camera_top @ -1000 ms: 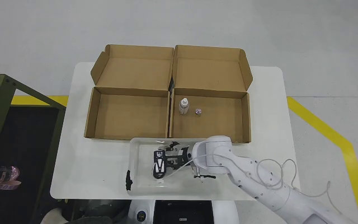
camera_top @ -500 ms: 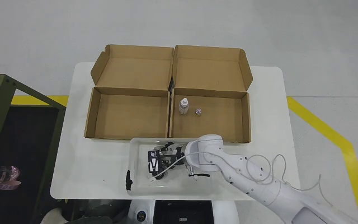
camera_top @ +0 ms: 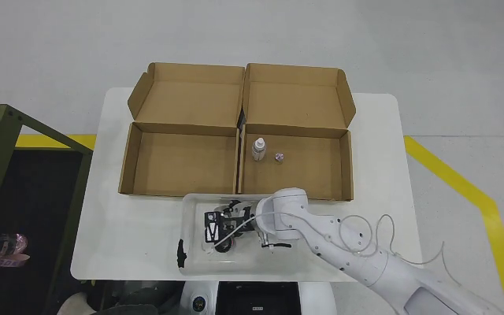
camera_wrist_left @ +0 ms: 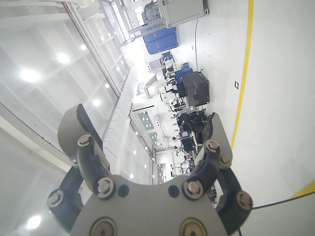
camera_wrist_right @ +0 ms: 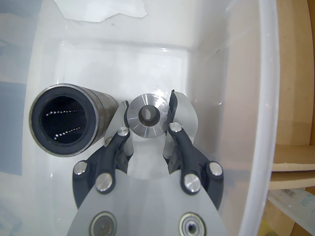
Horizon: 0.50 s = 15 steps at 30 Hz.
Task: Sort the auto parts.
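Note:
A clear plastic bin [camera_top: 191,206] stands at the table's front edge. My right gripper [camera_wrist_right: 149,104] is down inside it, shut on a small silver bushing [camera_wrist_right: 147,116] with a centre hole; a pad touches each side. A larger steel cylinder with a black bore [camera_wrist_right: 66,121] lies right beside one finger. From above, the right gripper [camera_top: 216,228] sits in the bin's left half among dark parts. The right cardboard box [camera_top: 346,169] holds a white bottle-shaped part [camera_top: 259,149] and a small pinkish part [camera_top: 278,157]. My left gripper [camera_wrist_left: 146,112] is open, pointing up into the hall with nothing between its fingers.
A second open cardboard box [camera_top: 126,161] stands to the left of the first, both with lids folded back. A small black piece [camera_top: 180,256] sits at the bin's front left corner. The bin wall [camera_wrist_right: 246,74] stands close beside the right gripper.
The right arm has slid leftward inside the bin, carrying its gripper toward the bin's left half.

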Each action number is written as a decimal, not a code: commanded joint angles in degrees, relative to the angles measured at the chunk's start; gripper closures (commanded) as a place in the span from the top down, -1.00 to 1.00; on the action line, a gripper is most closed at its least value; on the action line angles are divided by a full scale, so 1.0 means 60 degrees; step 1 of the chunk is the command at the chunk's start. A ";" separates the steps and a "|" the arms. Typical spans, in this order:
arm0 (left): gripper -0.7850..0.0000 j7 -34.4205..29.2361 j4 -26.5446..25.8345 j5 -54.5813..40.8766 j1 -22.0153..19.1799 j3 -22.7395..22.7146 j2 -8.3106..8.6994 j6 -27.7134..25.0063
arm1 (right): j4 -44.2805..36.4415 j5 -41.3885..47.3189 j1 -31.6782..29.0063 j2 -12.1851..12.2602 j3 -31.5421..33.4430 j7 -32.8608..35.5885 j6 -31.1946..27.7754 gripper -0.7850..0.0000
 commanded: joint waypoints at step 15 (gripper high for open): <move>1.00 0.0000 0.0000 0.0000 0.0000 0.0000 0.0000 0.0000 | -0.1512 -0.0169 -0.0602 0.0237 0.0817 -0.0239 -0.0281 -1.00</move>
